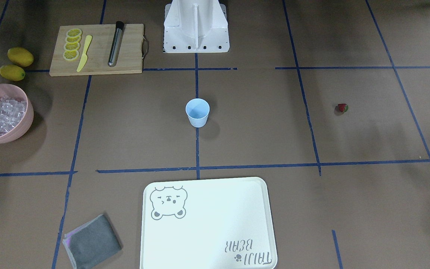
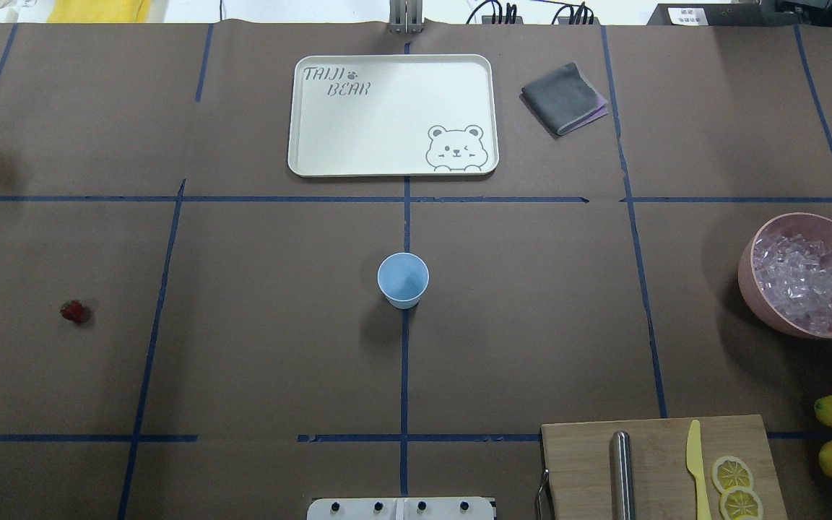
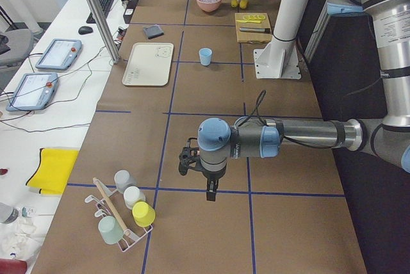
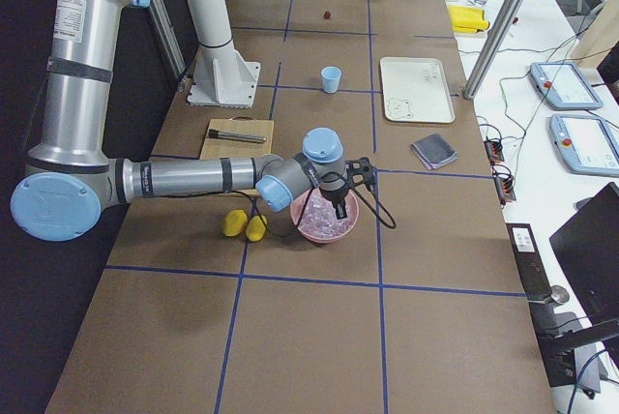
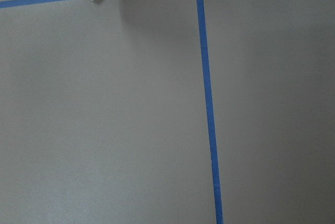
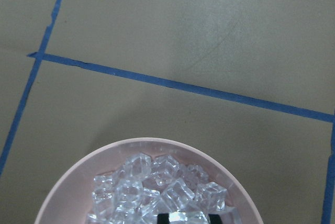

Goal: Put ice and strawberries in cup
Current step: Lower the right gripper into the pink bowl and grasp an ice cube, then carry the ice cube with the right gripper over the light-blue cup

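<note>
The cup (image 2: 402, 279) stood upright in the middle of the worktop (image 2: 257, 347), its mouth up and its long axis vertical, on the central blue tape line (image 2: 404, 375). The strawberry (image 1: 342, 108) lay alone on its side well off toward the robot's left, its green cap seemingly toward that end of the worktop. The ice (image 2: 802, 282) was heaped in the pink bowl (image 2: 747, 278) far off on the robot's right. The right pincer (image 6: 188, 217) hung over that bowl, its dark fingertips (image 6: 164, 217) apart among the cubes with one cube between them; whether they pressed on it I cannot tell. The left pincer (image 3: 210, 194) pointed down over bare worktop beyond the strawberry, its opening impossible to judge. The white tray (image 2: 387, 115) read "TAIJI BEAR" beside a paw print, with a bear drawing in its opposite corner.
</note>
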Robot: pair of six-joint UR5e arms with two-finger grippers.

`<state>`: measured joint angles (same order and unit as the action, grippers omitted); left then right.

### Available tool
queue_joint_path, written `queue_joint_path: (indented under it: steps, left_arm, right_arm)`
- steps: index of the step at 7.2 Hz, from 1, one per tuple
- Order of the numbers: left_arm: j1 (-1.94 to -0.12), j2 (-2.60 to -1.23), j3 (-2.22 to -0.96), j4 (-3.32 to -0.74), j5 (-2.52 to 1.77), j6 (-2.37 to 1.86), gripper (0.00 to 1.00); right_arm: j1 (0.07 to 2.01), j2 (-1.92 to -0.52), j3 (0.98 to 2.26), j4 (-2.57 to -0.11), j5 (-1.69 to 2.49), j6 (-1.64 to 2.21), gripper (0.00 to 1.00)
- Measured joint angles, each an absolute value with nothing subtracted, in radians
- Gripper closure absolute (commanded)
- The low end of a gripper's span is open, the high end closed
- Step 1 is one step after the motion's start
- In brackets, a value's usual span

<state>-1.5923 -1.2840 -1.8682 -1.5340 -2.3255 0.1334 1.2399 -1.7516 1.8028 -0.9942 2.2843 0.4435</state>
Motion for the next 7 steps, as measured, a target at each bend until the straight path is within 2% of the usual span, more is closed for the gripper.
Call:
queue_joint_path:
  steps: [2,5,7]
  left_arm:
    - [-1.592,-1.284,-1.868,-1.534,-2.325,0.133,0.0]
    - [-1.592,-1.284,-1.867,-1.533,-2.326,0.133,0.0]
    - [-1.592,-1.284,-1.867,-1.532,-2.326,0.133,0.0]
  right_arm:
    - [1.245,-1.752,1.854,-1.027,2.346,0.44,1.0]
    - [1.206,-1.711,2.057,-1.314,2.349,0.445,1.0]
    - [1.16,-1.631,2.121,-1.458,2.332,0.466,1.0]
